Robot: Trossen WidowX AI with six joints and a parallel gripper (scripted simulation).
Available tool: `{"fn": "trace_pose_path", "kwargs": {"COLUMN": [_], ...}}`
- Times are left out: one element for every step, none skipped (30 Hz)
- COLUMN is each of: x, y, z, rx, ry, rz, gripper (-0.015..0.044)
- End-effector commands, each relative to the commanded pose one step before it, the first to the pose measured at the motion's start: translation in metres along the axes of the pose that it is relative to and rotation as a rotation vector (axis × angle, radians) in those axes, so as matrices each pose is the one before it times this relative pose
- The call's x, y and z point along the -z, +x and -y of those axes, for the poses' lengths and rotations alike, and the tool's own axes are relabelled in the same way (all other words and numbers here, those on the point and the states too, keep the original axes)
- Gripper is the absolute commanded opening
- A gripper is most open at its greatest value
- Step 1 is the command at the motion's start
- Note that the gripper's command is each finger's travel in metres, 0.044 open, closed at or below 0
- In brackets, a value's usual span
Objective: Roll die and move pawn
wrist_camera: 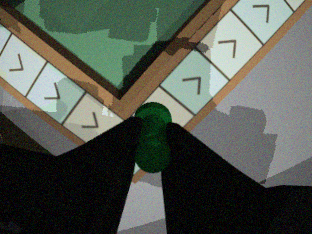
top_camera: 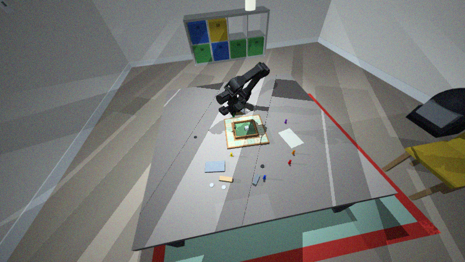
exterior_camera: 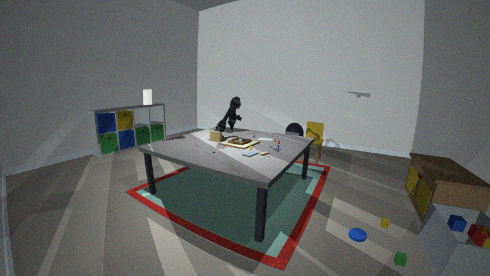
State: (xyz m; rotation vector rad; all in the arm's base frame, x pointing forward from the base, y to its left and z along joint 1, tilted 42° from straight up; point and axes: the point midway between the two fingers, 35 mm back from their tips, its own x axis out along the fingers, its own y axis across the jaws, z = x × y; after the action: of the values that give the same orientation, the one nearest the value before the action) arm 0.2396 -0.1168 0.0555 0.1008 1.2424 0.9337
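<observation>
My gripper is shut on the green pawn, which shows between the two dark fingers in the wrist view. It holds the pawn over the outer edge of the board, at the board's far side by the arm's base. The board's squares carry arrow marks. The wooden-rimmed dice tray sits in the board's middle. The white die lies on its green floor. I cannot read the die's top face for sure.
Loose pawns stand on the table: purple, orange, red, blue, yellow. A white card, a blue card, a wooden block, a grey block and small discs lie in front of the board. A tan box stands by the arm's base.
</observation>
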Motion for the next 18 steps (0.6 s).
{"fn": "trace_pose_path", "kwargs": {"x": [-0.01178,-0.00316,-0.00317,-0.00319,-0.0032,-0.0032,-0.00321,-0.00321,-0.00322,-0.00322,-0.00285,-0.00285,-0.00284,-0.00291,-0.00291,-0.0029,-0.00288,-0.00284], "y": [0.00734,0.00226,0.00237,0.00249,0.0026,0.00272,0.00283,0.00294,0.00305,0.00316,0.00316,0.00325,0.00334,0.00315,0.00322,0.00331,0.00339,0.00344], "z": [0.01555,0.00439,0.00435,0.00431,0.00426,0.00422,0.00417,0.00412,0.00406,0.00401,0.00364,0.00359,0.00355,0.00343,0.00338,0.00333,0.00328,0.00319], "rx": [0.00011,0.00017,0.00009,0.00002,-0.00005,-0.00012,-0.0002,-0.00027,-0.00034,-0.00042,-0.00055,-0.00061,-0.00066,-0.00059,-0.00065,-0.00072,-0.00079,-0.00084], "ry": [0.0023,-0.0003,-0.0003,-0.0004,-0.0004,-0.0004,-0.0004,-0.0004,-0.0004,-0.0005,-0.0014,-0.0014,-0.0014,-0.0001,0.0,0.0,0.0,0.0], "rz": [0.00237,0.00032,0.00036,0.00039,0.00042,0.00045,0.00048,0.00051,0.00053,0.00056,0.0001,0.00012,0.00015,0.00075,0.00079,0.00081,0.00082,0.00082], "gripper": [0.0,0.0,0.0,0.0,0.0,0.0,0.0,0.0,0.0,0.0,0.0,0.0,0.0,0.0,0.0,0.0,0.0,0.0]}}
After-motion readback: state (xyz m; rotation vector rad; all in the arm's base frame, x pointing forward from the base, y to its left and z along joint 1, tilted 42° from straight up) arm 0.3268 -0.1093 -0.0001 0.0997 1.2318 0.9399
